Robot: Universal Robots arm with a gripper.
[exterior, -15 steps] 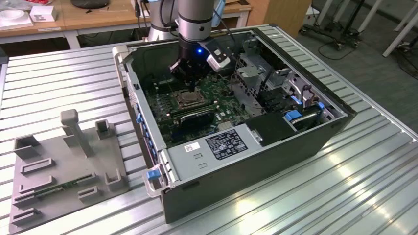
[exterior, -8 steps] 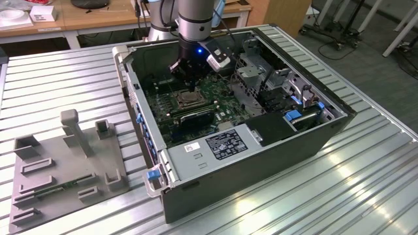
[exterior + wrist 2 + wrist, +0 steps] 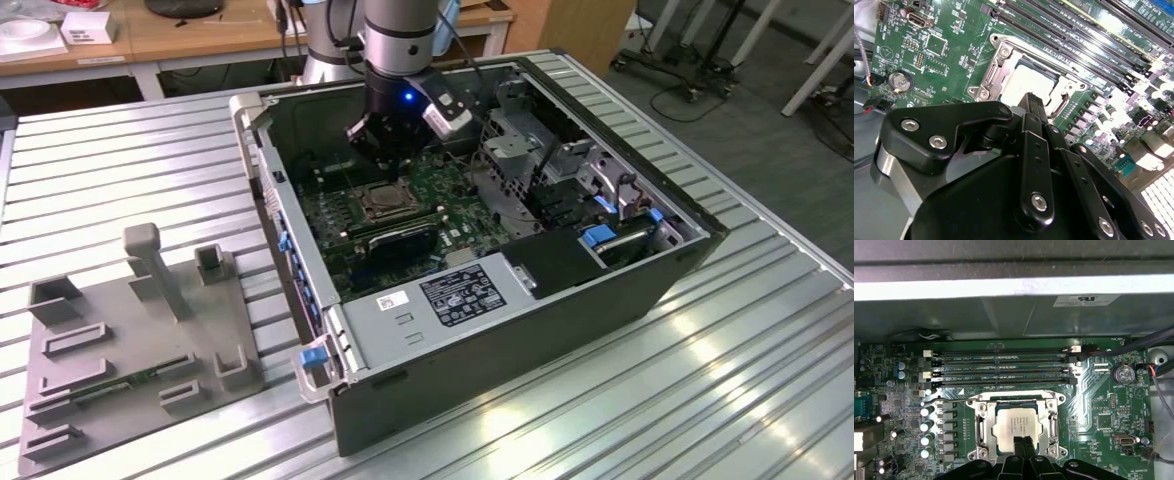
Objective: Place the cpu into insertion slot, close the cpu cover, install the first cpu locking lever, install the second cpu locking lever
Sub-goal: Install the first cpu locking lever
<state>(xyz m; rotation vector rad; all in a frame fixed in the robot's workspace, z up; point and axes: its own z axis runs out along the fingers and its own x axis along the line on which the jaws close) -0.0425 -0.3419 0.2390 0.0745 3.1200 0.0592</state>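
End effector (image 3: 1023,441) closed over the socket
Fingers (image 3: 1018,445) pressed together, empty; directly beneath its tips the cpu (image 3: 1015,421) sits in the insertion slot (image 3: 1004,404), framed by the cpu cover (image 3: 983,429)

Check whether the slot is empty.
No, the cpu lies in the slot, its pale metal top ringed by the silver cover.

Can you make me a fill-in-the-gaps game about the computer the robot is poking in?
The cpu lies in the insertion slot on a ____ circuit board. The cpu cover framing it is shiny ____. The shut pincer points its tips at the little chip called the ____.
Missing words: green, silver, cpu.
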